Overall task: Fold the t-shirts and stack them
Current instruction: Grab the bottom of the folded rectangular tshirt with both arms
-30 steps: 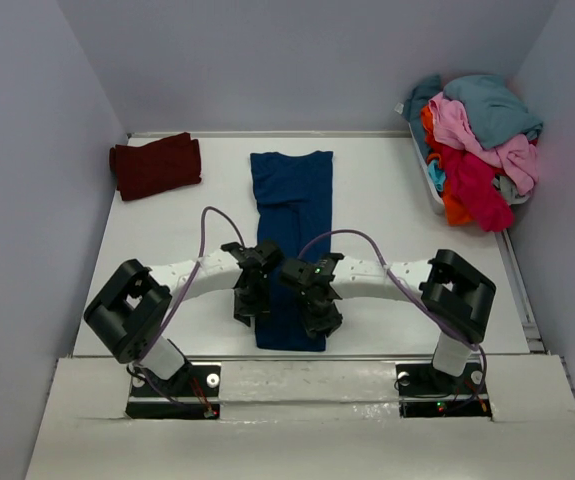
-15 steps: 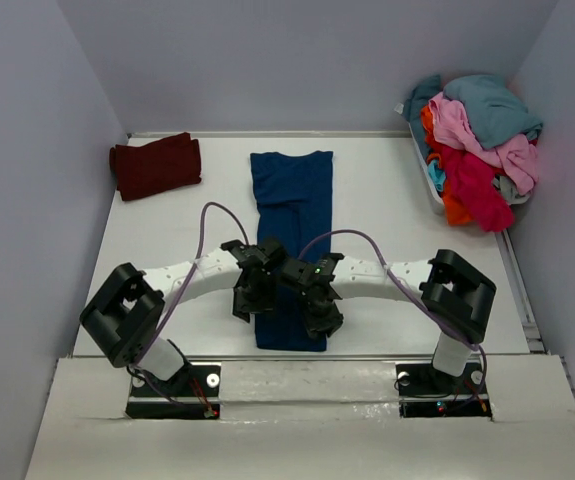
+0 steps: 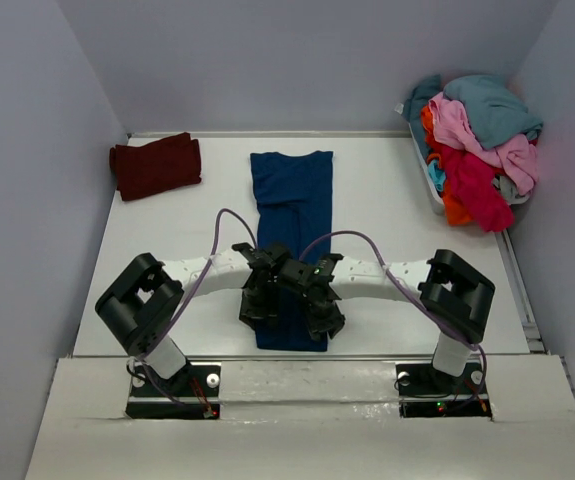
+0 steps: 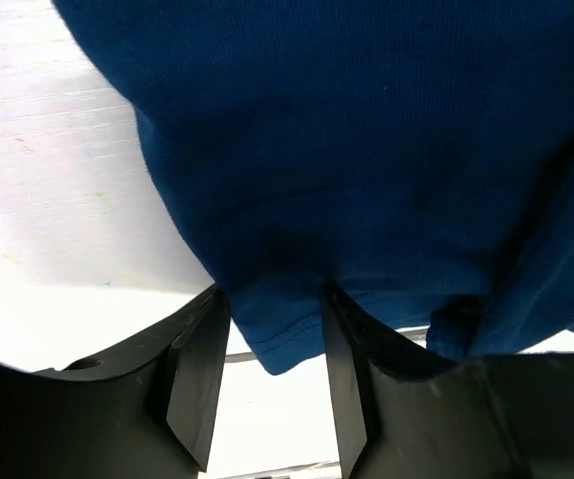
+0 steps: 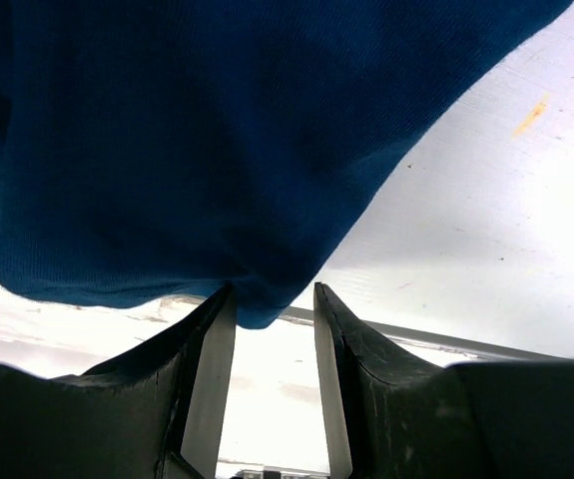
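- Where the navy shirt (image 3: 292, 195) lies folded into a long narrow strip down the middle of the counter (image 3: 387, 230), both arms reach inward and meet over its near end.
- That strip runs from the far half of the counter back toward the arm bases. Its far end lies flat, and its near end is partly hidden under the two wrists.
- Over the near left corner of the strip sits the left gripper (image 3: 253, 310). In the left wrist view, a hemmed corner of blue cloth hangs between its two fingers (image 4: 199, 371) and touches both inner faces. Creases run away from the fingertips.
- Its jaws stand partly apart around that cloth. Whether they press it firmly or only bracket it, I cannot tell.
- Over the near right corner, just beside the other, sits the right gripper (image 3: 325, 322). In the right wrist view, its fingers (image 5: 207, 384) are partly open around a bunched fold of the same blue cloth. The cloth spreads away from the tips, with white counter showing beside it.
- At the far left corner of the counter lies the maroon shirt (image 3: 155, 166), folded into a neat block and well apart from the navy one.
- At the far right edge, the pile of shirts (image 3: 479, 130) in teal, pink, red and orange is heaped loose in a white basket (image 3: 431, 196), rising above its rim.
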You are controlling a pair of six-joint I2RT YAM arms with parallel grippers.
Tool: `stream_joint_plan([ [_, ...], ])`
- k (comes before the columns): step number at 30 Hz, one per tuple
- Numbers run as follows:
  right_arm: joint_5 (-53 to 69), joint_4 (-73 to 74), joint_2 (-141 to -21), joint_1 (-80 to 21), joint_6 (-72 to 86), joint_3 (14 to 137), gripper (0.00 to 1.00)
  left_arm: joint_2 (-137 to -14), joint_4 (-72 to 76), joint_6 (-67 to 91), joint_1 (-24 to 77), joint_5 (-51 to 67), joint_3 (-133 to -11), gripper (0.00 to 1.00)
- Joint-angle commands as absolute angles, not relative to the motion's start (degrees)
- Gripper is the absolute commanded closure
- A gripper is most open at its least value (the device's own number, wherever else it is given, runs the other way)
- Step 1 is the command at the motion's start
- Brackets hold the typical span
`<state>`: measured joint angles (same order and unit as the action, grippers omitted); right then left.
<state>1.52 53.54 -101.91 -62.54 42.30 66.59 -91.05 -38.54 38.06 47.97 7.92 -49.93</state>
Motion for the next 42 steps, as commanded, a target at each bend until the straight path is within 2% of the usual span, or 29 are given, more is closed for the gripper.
stream_joint_plan([
  [1,1.0,51.2,-102.7,-62.5,41.5,68.7,0.57,-91.1,-38.7,37.1,48.9,9.8,-49.4,0.5],
  [4,1.1,51.1,-103.0,-62.5,41.4,68.6,0.57,-91.3,-38.6,37.2,48.9,9.7,-49.4,0.53],
  [6,1.1,50.8,-103.1,-62.5,41.5,68.6,0.58,-91.2,-38.4,37.3,48.9,9.6,-49.2,0.6],
  [11,1.2,50.1,-102.8,-62.5,42.1,67.8,0.61,-90.5,-38.2,37.7,48.9,9.2,-48.5,0.64],
  [24,2.3,46.6,-102.2,-62.5,45.4,64.3,0.6,-88.8,-38.6,38.5,48.9,7.7,-48.3,0.65],
  [35,2.2,43.9,-101.0,-62.5,49.5,61.6,0.49,-87.5,-39.3,38.8,48.9,6.7,-49.1,0.64],
  [42,2.6,41.9,-100.5,-62.5,51.1,60.3,0.58,-86.9,-38.1,39.4,48.9,6.9,-48.2,0.65],
])
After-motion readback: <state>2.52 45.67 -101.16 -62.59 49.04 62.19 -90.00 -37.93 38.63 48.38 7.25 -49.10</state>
